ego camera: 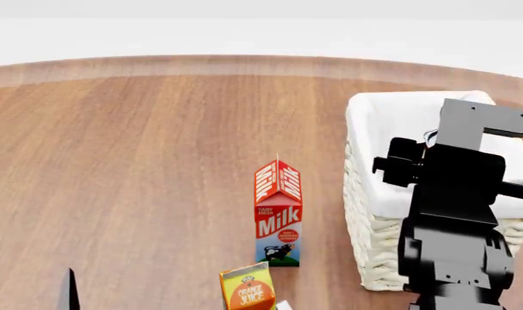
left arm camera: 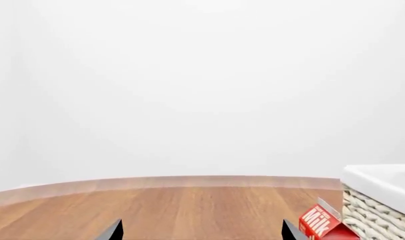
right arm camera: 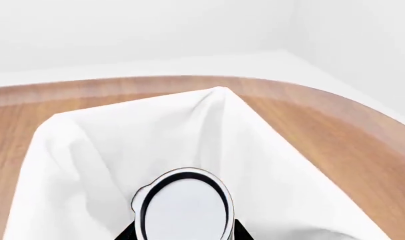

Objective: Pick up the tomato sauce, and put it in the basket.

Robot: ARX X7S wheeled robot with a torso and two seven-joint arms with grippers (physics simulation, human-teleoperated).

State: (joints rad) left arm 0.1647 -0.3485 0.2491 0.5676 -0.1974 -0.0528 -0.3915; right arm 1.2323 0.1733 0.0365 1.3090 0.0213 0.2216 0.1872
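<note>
Sauce (right arm camera: 184, 207) sits clamped in the right end effector (right arm camera: 184, 231) over the basket (ego camera: 390, 123), at three o'clock from the milk (ego camera: 278, 213); release remains. Left end effector (left arm camera: 202, 231) apart.

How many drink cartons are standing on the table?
2. The milk carton stands upright left of the basket; the orange juice carton sits nearer the robot, cut off by the frame edge. Others may lie out of view.

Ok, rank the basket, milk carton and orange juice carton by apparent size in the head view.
1. Basket, largest, though partly hidden by the right arm.
2. Milk carton.
3. Orange juice carton, smallest showing, but cut off by the frame edge, so unsure.
</note>
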